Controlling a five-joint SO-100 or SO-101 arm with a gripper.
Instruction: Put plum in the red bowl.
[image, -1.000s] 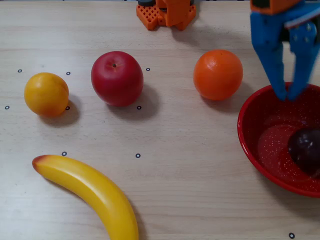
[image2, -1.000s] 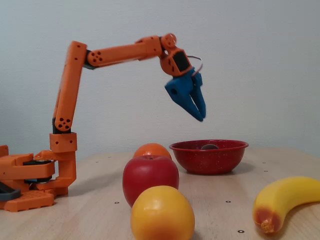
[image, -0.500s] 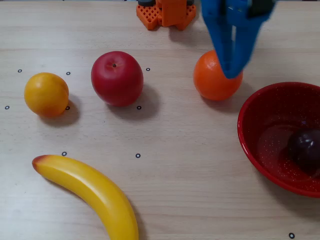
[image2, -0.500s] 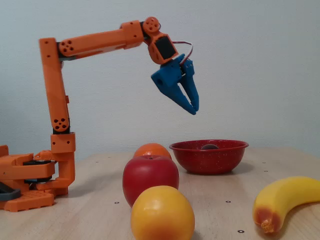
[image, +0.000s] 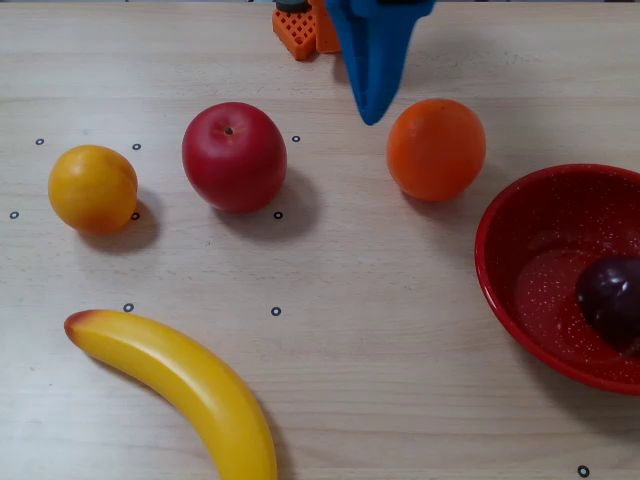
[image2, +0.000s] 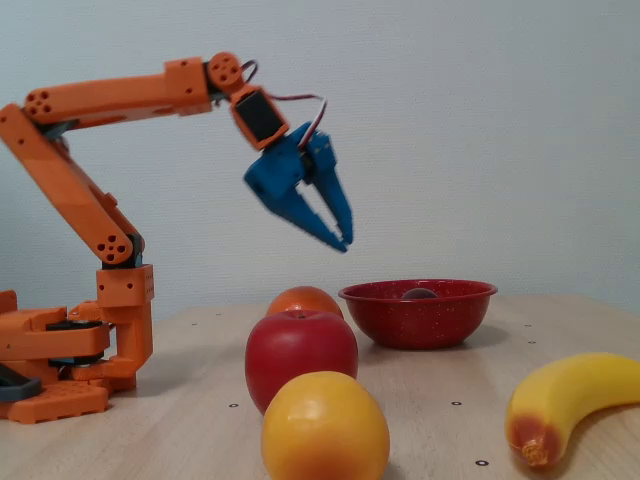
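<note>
Your small, glossy dark purple plum is sitting inside the big speckled red bowl at the right edge of the overhead view. The blue end effector is hanging empty, high above the surface, fingers nearly together, well to the left and far side of the bowl, beyond the round orange fruit

Open tabletop runs through the overhead frame's centre. An orange and apple flank a gap at upper centre; a banana blocks the lower left and a red bowl the right edge.
</note>
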